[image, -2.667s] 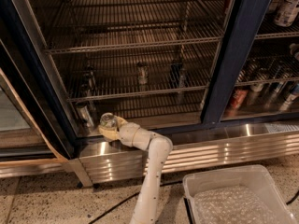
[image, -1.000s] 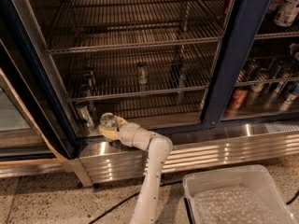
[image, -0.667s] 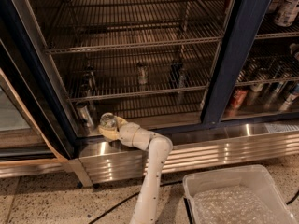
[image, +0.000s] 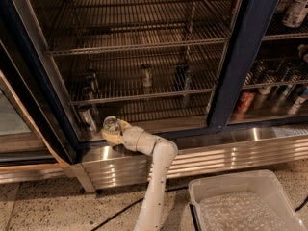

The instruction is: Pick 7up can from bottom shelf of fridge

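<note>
While I am reaching into the fridge (image: 240, 57), gripper (image: 112, 130): I am clasping the 7up can (image: 110, 124).
Can position: sitting upright at the bottom shelf (image: 159, 113) front-left edge.

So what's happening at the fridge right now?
The robot's white arm reaches into the dark-framed display fridge. Its cream gripper is at the small silver-topped drink can, at the front left of the chrome wire bottom shelf. The can is not yet clear of the fridge. A clear plastic bin sits on the floor.
</note>
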Controlling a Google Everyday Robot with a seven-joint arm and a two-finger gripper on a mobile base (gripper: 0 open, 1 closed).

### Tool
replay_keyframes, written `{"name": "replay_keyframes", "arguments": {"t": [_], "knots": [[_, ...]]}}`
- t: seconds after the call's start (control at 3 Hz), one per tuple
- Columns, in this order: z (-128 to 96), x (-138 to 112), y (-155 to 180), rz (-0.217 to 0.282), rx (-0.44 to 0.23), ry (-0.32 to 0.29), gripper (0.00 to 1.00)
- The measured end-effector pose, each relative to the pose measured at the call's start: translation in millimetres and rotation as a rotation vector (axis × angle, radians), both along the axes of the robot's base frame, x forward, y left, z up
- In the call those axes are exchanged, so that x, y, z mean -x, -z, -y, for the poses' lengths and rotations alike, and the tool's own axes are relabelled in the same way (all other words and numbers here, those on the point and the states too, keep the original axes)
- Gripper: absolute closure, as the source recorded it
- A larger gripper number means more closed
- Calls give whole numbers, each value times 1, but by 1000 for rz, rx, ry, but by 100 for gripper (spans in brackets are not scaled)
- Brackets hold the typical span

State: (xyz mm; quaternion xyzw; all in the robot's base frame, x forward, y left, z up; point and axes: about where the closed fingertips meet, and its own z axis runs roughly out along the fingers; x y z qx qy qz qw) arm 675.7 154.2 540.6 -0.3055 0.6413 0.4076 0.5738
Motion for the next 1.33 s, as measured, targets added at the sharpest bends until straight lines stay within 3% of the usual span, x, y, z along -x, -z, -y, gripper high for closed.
{"name": "replay_keyframes", "arguments": {"t": [1.33], "knots": [[0, 0, 0, 0, 0, 0, 100]]}}
